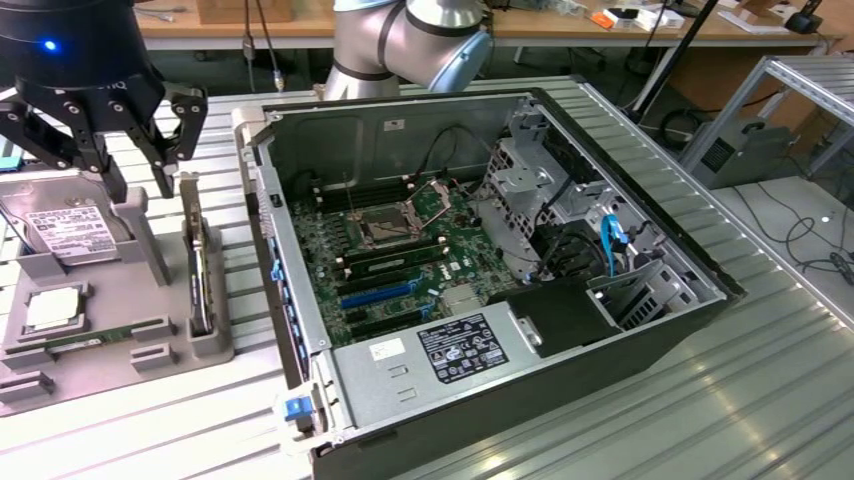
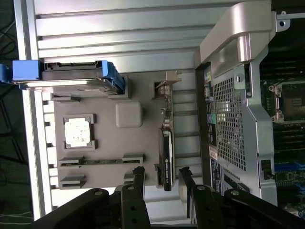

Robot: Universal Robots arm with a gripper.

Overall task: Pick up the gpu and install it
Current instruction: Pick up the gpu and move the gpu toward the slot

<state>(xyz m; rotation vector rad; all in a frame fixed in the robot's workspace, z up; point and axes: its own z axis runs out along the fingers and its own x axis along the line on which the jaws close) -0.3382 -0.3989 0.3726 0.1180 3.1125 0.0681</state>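
The gpu (image 1: 198, 268) is a thin dark card standing on edge in a slot at the right side of the grey parts holder (image 1: 127, 360), beside the open computer case (image 1: 641, 330). My gripper (image 1: 138, 178) hangs open above the card's far end, apart from it. In the wrist view the gpu (image 2: 167, 155) runs edge-on toward the two dark fingertips (image 2: 139, 175), and the gripper (image 2: 161, 175) straddles the card's line with nothing held. Inside the case the motherboard (image 1: 387, 250) lies exposed with blue expansion slots (image 1: 380, 293).
The grey holder (image 2: 140, 138) also carries a silver hard drive (image 1: 60, 235) in a blue-ended cradle (image 2: 71, 76), a square processor chip (image 1: 51, 308) and a narrow memory stick (image 2: 100, 161). The case's side wall (image 1: 274, 270) rises close beside the gpu. The ribbed metal table (image 1: 747, 400) extends to the exterior view's right.
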